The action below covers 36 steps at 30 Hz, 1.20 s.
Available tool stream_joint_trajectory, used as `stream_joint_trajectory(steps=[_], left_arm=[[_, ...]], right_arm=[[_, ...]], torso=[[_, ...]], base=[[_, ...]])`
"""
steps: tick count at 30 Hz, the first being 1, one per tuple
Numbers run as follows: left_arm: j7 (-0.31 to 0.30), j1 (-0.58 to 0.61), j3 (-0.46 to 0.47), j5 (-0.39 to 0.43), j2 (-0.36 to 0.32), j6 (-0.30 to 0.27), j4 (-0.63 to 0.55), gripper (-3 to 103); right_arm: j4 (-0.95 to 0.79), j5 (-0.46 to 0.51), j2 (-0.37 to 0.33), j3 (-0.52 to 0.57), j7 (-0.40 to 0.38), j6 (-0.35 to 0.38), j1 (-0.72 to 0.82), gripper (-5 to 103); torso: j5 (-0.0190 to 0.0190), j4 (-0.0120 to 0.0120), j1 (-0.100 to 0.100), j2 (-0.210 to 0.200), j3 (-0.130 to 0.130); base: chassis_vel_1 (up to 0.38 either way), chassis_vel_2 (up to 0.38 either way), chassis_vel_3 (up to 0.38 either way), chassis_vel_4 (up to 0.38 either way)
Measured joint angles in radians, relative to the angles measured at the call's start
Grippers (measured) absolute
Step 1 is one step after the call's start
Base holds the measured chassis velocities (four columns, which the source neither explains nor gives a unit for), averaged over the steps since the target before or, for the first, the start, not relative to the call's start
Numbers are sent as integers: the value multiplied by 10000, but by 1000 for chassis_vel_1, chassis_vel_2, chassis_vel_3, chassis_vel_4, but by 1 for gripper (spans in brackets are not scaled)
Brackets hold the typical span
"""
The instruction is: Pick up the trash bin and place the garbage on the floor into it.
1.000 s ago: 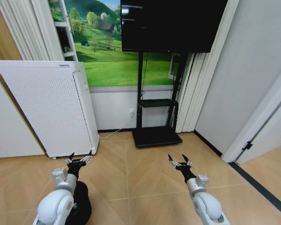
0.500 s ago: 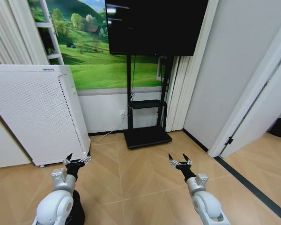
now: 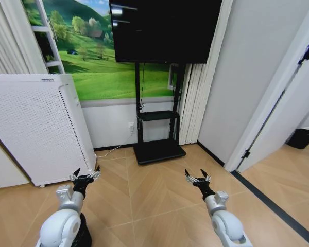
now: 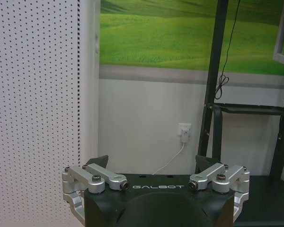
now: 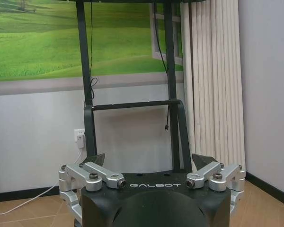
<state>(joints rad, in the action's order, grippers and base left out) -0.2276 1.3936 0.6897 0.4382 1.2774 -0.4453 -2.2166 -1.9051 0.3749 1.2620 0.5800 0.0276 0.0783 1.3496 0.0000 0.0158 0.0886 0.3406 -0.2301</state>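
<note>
Both arms reach forward above the wooden floor. My left gripper (image 3: 86,174) (image 4: 151,163) is open and holds nothing, and its wrist view faces the wall beside the white appliance. Open and empty too, my right gripper (image 3: 198,176) (image 5: 148,160) points at the TV stand. A sliver of a dark round thing, apparently the trash bin (image 3: 84,235), shows on the floor just behind my left arm, which hides most of it. The garbage is out of view.
A tall white perforated appliance (image 3: 36,128) stands left against the wall. A TV (image 3: 165,31) on a black stand (image 3: 158,152) is straight ahead. At right, an open doorway with a black floor strip (image 3: 273,203) shows a low black container (image 3: 302,138) beyond.
The whole picture has slid left, so the camera has turned right. More of the doorway shows, and the dark bin has slipped further behind my left arm. The arms keep their pose.
</note>
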Motion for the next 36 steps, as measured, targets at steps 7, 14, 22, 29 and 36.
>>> stream_joint_trajectory(steps=[7, 14, 22, 29, 36], left_arm=[[-17, 47, 1, 54, 14, -11, -98, 100], [-17, 60, 10, 68, 24, -12, -156, 100], [-18, 52, 22, 100, 30, -11, -182, 100], [-18, 49, 52, 95, 31, -2, -169, 100], [-12, 37, 68, 109, 24, -1, -131, 100]], right_arm=[[38, -19, -4, -61, -4, 6, -5, 100], [-9, -72, 14, -45, -4, 3, 30, 100], [-82, -88, 15, -6, -15, 1, 62, 100], [-74, -122, 38, -10, -18, -9, 58, 100], [-54, -128, 50, -15, -18, -9, 55, 100]], torso=[[0, 1, 94, 302, -209], [0, 1, 190, 577, -389], [0, 2, 294, 896, -601], [0, 1, 414, 1194, -780], [0, 1, 505, 1456, -950]], base=[[0, 0, 0, 0], [0, 0, 0, 0], [0, 0, 0, 0], [0, 0, 0, 0], [0, 0, 0, 0]])
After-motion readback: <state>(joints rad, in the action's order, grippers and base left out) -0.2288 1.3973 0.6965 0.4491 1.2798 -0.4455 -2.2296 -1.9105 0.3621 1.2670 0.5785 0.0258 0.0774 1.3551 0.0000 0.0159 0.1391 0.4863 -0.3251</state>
